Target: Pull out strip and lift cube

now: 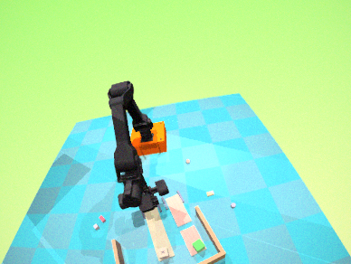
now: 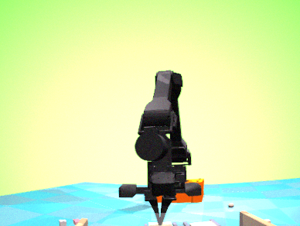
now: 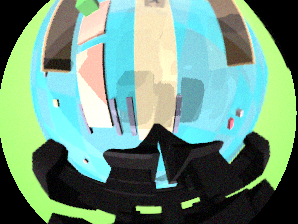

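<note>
fingers (image 1: 148,209) (image 2: 160,224): closed, tips together and pointing down at the arm-side end of the tan strip (image 1: 156,230) (image 3: 156,60). nothing is gripped. whether the tips touch the strip cannot be told.

tan strip: one unbroken length, lying flat on the blue checked table (image 1: 253,149) (image 2: 39,197) (image 3: 117,60). the labelled cube (image 1: 163,252) (image 3: 154,2) sits on its far end, away from the arm, dark mark on top; the wrist view cuts it off at the edge.

second strip: in two pieces, with a gap between them. the arm-side piece (image 1: 178,210) (image 3: 93,85) is pale cream and pink; the far piece (image 1: 193,240) (image 3: 94,22) is pinkish and bears the green cube (image 1: 198,245) (image 3: 88,6).

purple bars (image 3: 131,116) stand in pairs along the sides of both strips, near the arm-side ends.

wooden walls (image 1: 210,231) (image 2: 251,218) (image 3: 235,37) border the strips on either side.

scattered on the table: a red bit (image 1: 102,219) (image 3: 230,123) near a white bit (image 1: 96,226) (image 3: 240,113), a cream bit (image 1: 210,193) (image 3: 56,102) and a small round bit (image 1: 188,161) (image 2: 230,205) (image 3: 86,161).

the arm rises from an orange block (image 1: 158,146) (image 2: 197,191).
</note>
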Tool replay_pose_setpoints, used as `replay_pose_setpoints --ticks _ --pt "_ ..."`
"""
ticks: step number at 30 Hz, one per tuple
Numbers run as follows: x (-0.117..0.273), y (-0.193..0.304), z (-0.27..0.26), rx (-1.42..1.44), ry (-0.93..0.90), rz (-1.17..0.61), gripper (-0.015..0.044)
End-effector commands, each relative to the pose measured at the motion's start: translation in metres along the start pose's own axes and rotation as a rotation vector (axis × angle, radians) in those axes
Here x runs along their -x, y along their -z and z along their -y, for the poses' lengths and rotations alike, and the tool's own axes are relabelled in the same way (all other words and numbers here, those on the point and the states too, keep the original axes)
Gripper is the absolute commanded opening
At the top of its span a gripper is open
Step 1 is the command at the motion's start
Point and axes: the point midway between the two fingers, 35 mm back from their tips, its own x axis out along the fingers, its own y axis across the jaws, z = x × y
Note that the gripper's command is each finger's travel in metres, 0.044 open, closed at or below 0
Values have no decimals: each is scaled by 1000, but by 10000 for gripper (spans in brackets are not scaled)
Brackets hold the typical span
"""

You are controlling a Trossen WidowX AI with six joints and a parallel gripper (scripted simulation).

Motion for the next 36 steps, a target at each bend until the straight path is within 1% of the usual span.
replay_pose_setpoints --ticks 1,36 --pt "-4 13 -1 4 -2 -22 0" --pt "-5 65 1 4 -2 -26 0"
